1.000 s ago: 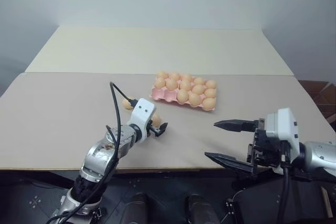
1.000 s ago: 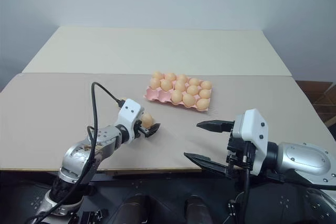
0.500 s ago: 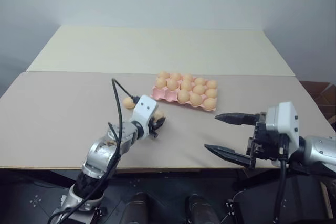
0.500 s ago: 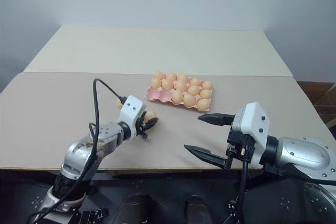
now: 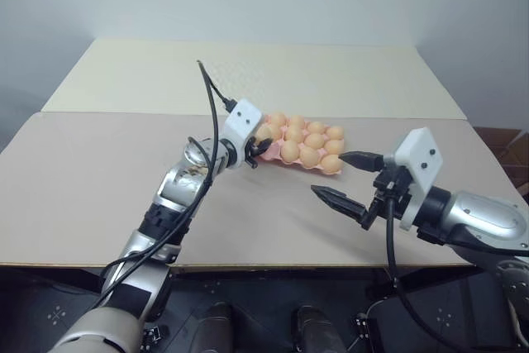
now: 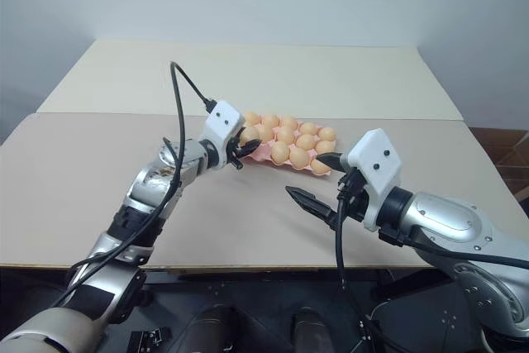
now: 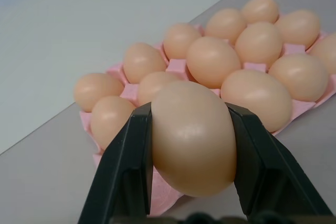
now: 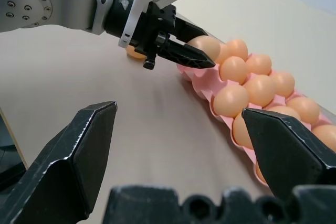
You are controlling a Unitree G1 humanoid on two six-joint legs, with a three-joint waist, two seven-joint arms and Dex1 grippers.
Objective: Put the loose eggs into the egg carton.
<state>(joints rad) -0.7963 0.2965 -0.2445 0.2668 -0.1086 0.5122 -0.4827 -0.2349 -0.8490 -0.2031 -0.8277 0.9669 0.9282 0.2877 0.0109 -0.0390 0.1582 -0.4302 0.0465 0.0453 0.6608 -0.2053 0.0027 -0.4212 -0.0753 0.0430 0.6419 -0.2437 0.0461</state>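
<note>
Left pincer (image 7: 191,145) clenched on one egg (image 7: 192,136), the two black fingers (image 7: 125,174) pressing its opposite flanks; the egg's long axis stands roughly upright between them, blunt end down. It hangs clear of the worktop (image 5: 99,196), at the near left corner of the egg carton (image 6: 263,154).

The carton lies at about three o'clock from the held egg in the head views. Its long side runs from ten o'clock to four o'clock, slanting toward the right arm. From the left wrist camera the rows of cups recede directly beyond the egg, so the coming move is judged to be a short advance and descent into whichever near-corner cup is free; which cup is empty cannot be told, since the held egg hides that corner.

The left arm is plainly the nearer one. The right pincer (image 5: 347,178) stands released, its fingers spread wide and holding nothing, above the worktop just off the carton's right end.

In the right wrist view a further loose egg (image 8: 135,52) peeps out from behind the left pincer, resting on the worktop.

Materials: shells smooth, pale orange-tan, faintly glossy, oval and rigid yet brittle. The carton is pink moulded pulp, matt, with rounded cups, small square posts between them and a scalloped rim. The worktop is flat, matt, grey-beige.
</note>
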